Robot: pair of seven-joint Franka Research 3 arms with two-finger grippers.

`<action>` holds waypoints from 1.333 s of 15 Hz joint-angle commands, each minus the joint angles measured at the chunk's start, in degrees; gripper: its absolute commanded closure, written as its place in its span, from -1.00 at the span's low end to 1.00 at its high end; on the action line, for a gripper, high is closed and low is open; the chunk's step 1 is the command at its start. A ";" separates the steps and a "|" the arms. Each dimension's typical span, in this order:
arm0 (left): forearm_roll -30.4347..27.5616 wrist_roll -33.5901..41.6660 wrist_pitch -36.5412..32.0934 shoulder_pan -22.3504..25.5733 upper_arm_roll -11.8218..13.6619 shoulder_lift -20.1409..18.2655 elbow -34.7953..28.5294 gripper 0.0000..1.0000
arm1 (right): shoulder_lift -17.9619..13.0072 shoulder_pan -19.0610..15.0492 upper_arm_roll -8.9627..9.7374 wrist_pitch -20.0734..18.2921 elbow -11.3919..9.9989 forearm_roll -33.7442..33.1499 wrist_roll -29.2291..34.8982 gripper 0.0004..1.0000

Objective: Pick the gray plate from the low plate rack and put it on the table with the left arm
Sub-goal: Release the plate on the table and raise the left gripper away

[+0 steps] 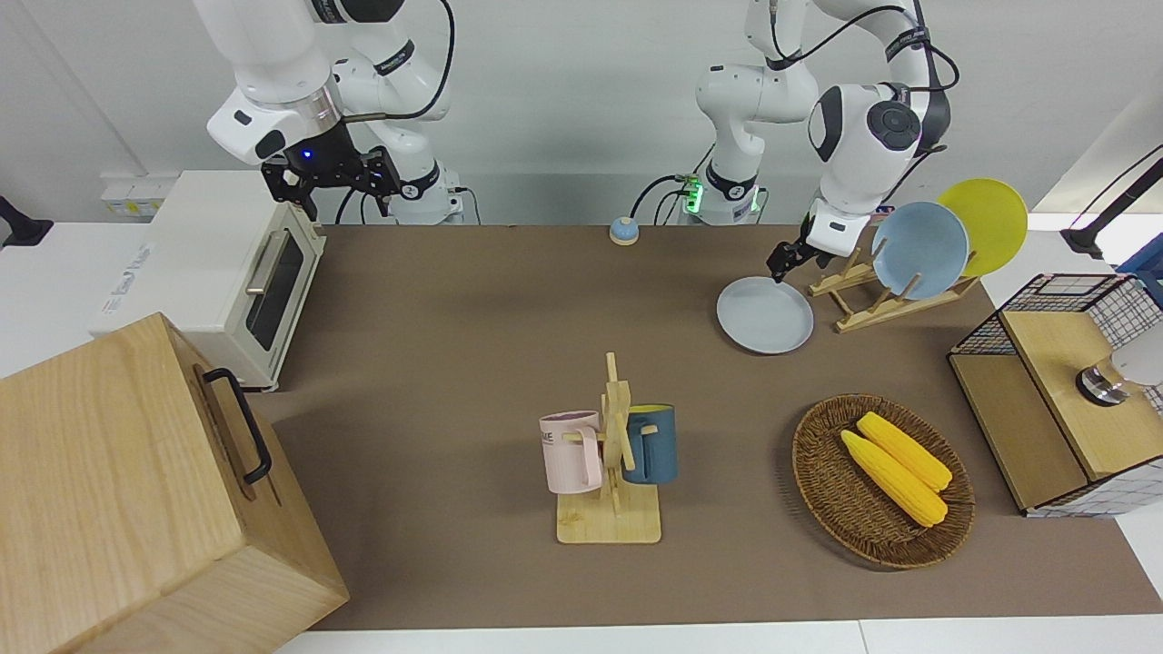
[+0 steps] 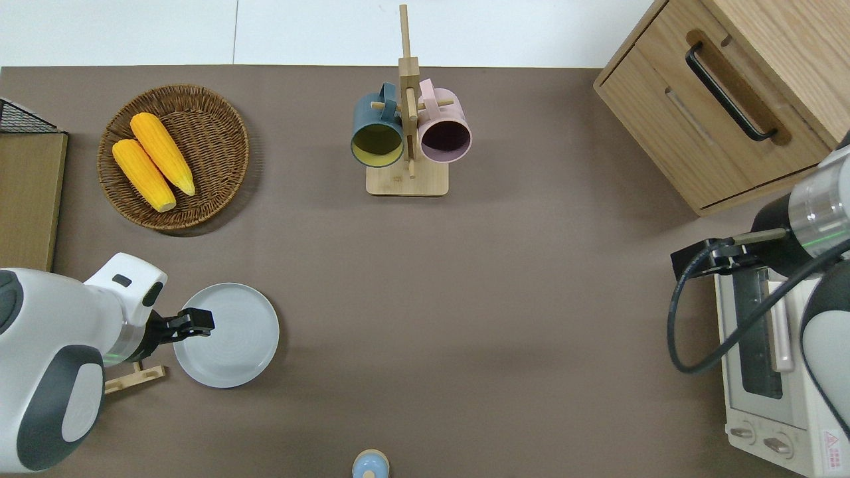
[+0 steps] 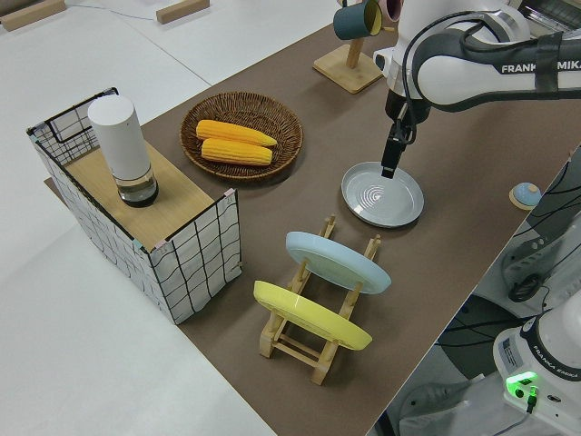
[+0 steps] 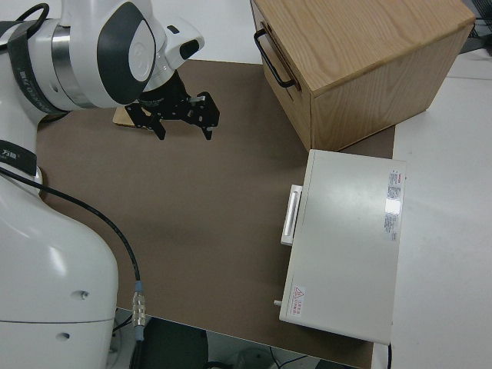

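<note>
The gray plate lies flat on the table beside the low plate rack. The left gripper hovers open above it; the fingers do not pinch it. The right arm is parked.

The gray plate looks matt and smooth, with faint concentric rings; the table has a matt brown covering; the low plate rack is pale bare wood; the basket is rough woven wicker.

The brown matte table carries a round pale gray plate, low light-wood rack, wicker basket, wooden mug tree, white toaster oven, wooden cabinet.
</note>
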 commanded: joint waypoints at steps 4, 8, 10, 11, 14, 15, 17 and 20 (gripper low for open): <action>0.03 0.99 -8.78 -0.55 0.46 0.17 13.99 -0.99 | -0.12 -1.32 1.21 -0.62 0.41 -0.37 0.68 -0.97; -0.59 3.70 -14.07 0.41 0.37 4.47 25.87 -0.99 | -0.12 -1.32 1.13 -0.62 0.41 -0.28 0.68 -0.97; -1.28 3.97 -14.08 0.68 0.29 6.40 28.60 -0.99 | -0.12 -1.32 1.21 -0.62 0.41 -0.28 0.68 -0.97; -1.46 4.06 -14.08 0.68 0.29 7.11 30.00 -0.99 | -0.12 -1.32 1.21 -0.62 0.33 -0.37 0.68 -0.97; -1.90 4.33 -13.47 1.03 0.29 9.75 33.36 -0.99 | -0.12 -1.32 1.21 -0.62 0.41 -0.37 0.68 -0.97; -2.25 4.33 -13.20 1.47 0.20 9.84 33.36 -0.99 | -0.20 -1.32 1.21 -0.62 0.41 -0.37 0.68 -0.97; -2.26 4.41 -12.59 2.69 -1.11 10.10 33.27 -0.99 | -0.12 -1.32 1.13 -0.62 0.33 -0.37 0.68 -0.97; -2.69 9.15 -10.13 3.58 -1.38 11.24 32.39 -0.99 | -0.12 -1.32 1.21 -0.62 0.41 -0.37 0.68 -0.97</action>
